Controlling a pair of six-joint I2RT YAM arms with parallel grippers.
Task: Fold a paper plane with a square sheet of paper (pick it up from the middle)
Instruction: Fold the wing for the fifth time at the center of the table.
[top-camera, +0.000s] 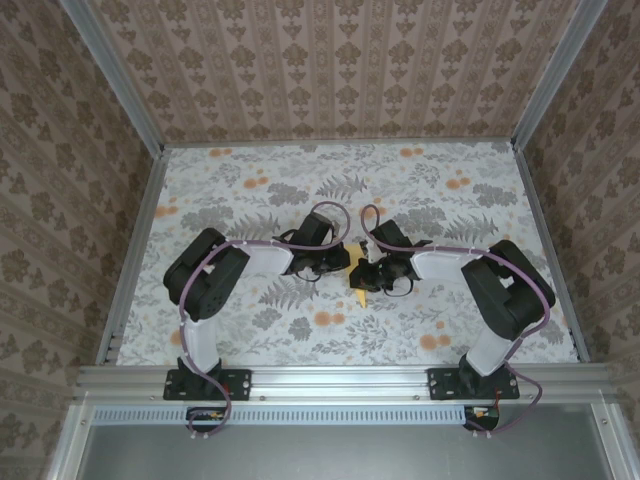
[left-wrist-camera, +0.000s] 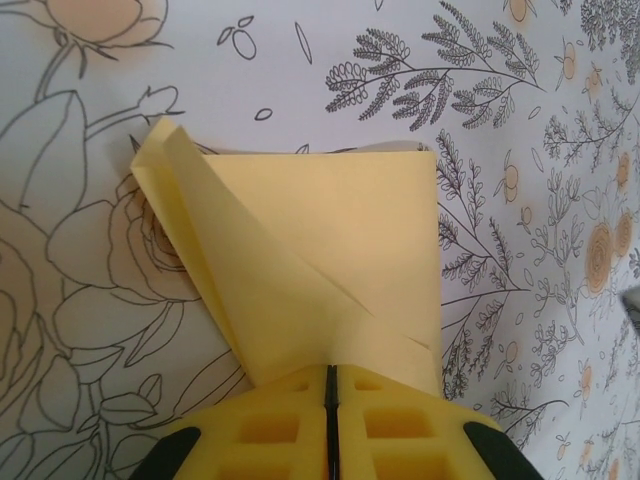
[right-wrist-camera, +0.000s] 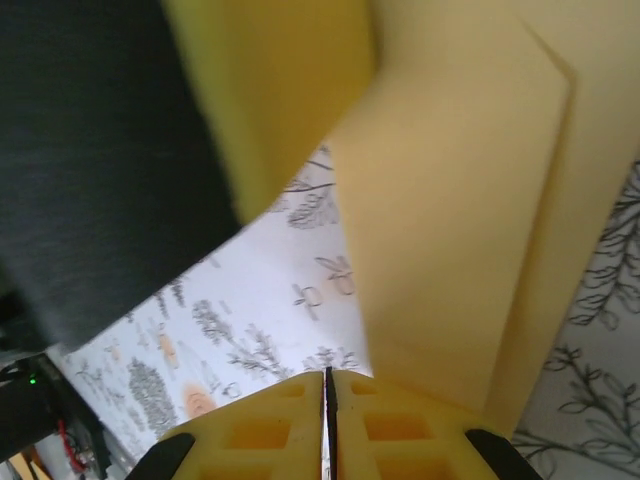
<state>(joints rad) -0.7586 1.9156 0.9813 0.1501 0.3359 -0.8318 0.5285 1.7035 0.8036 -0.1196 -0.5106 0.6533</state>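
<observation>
Two arms share one fold. Left of the sheet (left-wrist-camera: 330, 250), the left gripper (top-camera: 333, 262) has its pads nearly closed, and a narrow end of the folded paper is nipped in the seam between them. The sheet is pale yellow and already creased into overlapping diagonal flaps. It sits between the two arms, close over the flowered table (top-camera: 250, 180), though I cannot tell whether it touches the surface. One flap stands up at the end of the sheet farthest from the left pincer.

Right of the sheet, the right gripper (right-wrist-camera: 327, 400) is also nearly closed. The paper's edge runs down beneath one finger, not between the pads, so it does not appear to have hold.

From where I stand, this looks like a fold being set while only the left pincer holds the thin piece. Doing it well probably means moving the two in step, since a pull from either side could tear the paper or drag it out of the left one's pinch. The layers should line up edge to edge before any crease is pressed. The sheet is best laid flat on the table under it before the left grip lets go.
</observation>
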